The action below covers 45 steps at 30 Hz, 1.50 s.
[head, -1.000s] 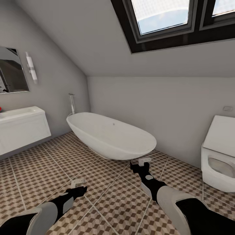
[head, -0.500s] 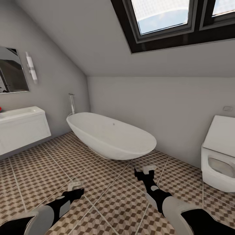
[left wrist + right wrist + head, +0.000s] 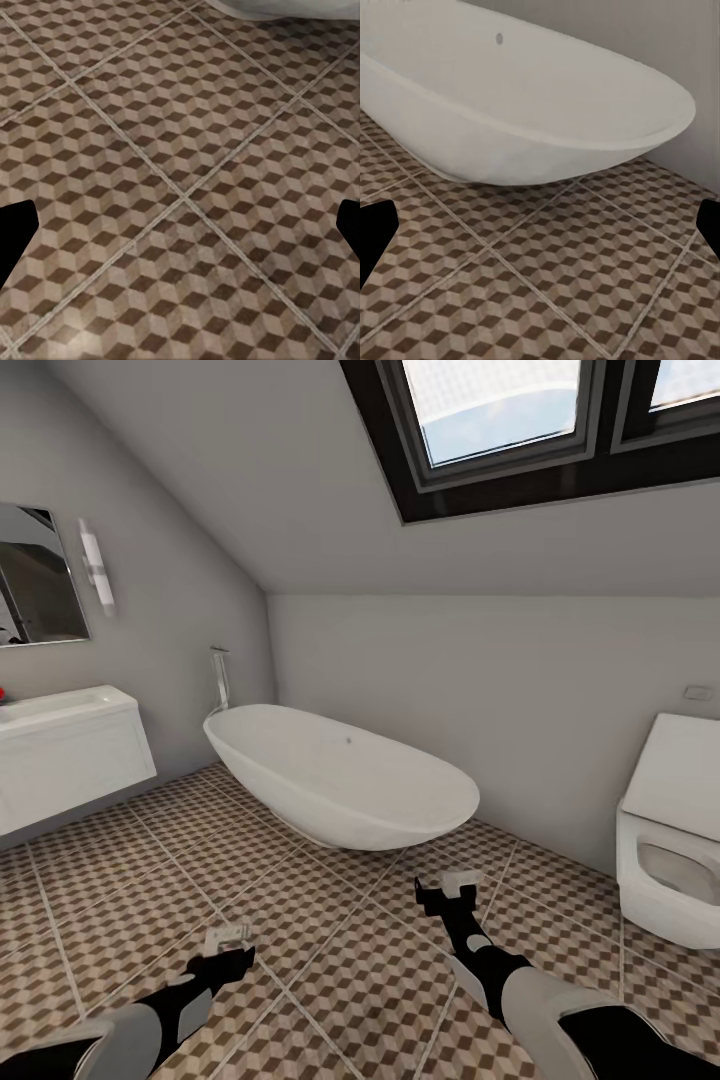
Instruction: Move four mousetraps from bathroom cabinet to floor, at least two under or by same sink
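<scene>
- Left pincer [image 3: 228, 936]: low over the bathroom floor [image 3: 330, 960], fingers spread wide in the left wrist view, nothing between them, bare tile under it.
- Right pincer [image 3: 455, 880]: also low and ahead of the trunk, fingers wide apart in the right wrist view, holding nothing; aimed at the bathtub [image 3: 340, 775].
- Arm pose: both forearms stretch forward and down from the bottom of the head view, left one lower and nearer the robot, right one reaching further toward the tub's near end. Neither touches anything.
- Outward: bathroom sink [image 3: 60, 710] sits on its white wall-hung drawer unit [image 3: 75, 765] at far left, well apart from both pincers; mirror [image 3: 35, 575] above it. Toilet [image 3: 670, 840] at far right. Skylight [image 3: 520, 420] overhead.
- Task things: no mousetraps on any tile seen here, none under or beside the sink.
- Progress, my read: nothing placed on the floor shown, both pincers empty, so the task looks at its start or between fetches. Left to do: get to the cabinet, fetch traps, set them down, two by the sink.
</scene>
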Available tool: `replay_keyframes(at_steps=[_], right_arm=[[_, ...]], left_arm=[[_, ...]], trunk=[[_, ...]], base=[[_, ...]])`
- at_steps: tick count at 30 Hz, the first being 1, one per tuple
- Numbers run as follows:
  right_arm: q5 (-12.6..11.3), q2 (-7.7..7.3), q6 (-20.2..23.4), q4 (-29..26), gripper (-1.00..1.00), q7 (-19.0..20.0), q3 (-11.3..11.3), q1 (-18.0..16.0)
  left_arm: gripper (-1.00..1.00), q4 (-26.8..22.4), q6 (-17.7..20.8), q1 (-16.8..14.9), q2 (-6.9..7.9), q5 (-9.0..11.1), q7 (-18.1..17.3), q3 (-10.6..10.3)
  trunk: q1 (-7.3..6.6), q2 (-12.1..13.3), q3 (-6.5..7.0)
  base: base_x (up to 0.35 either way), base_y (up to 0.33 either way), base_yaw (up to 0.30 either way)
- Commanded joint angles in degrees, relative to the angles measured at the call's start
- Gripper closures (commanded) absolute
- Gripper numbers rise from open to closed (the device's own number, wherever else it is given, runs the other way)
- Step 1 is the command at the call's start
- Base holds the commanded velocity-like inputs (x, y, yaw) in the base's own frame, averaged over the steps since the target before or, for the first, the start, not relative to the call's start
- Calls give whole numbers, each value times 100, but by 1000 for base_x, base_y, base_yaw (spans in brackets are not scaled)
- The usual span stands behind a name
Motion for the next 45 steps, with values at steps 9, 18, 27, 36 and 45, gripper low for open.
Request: replay_keyframes(at_steps=[9,18,27,36,45], right_arm=[[15,-6,-10,7,-100,-62,47,-5],[15,-5,-10,7,-100,-64,47,-5],[15,-2,-10,7,-100,-64,47,3],[15,-6,-8,9,-100,-72,47,4],[21,-158,-6,15,-100,-91,41,321]], left_arm=[[-100,24,-41,-4,-23,3,-9,33],[-100,29,-41,-4,-32,3,-9,33],[-100,33,-41,-4,-41,11,-10,33],[-100,38,-41,-4,-42,13,-13,33],[-100,172,-83,411,21,-1,-24,33]], trunk=[[0,-4,-6],[0,-4,-6],[0,-4,-6],[0,-4,-6],[0,-4,-6]], base=[[0,0,0],[0,0,0],[0,0,0],[0,0,0],[0,0,0]])
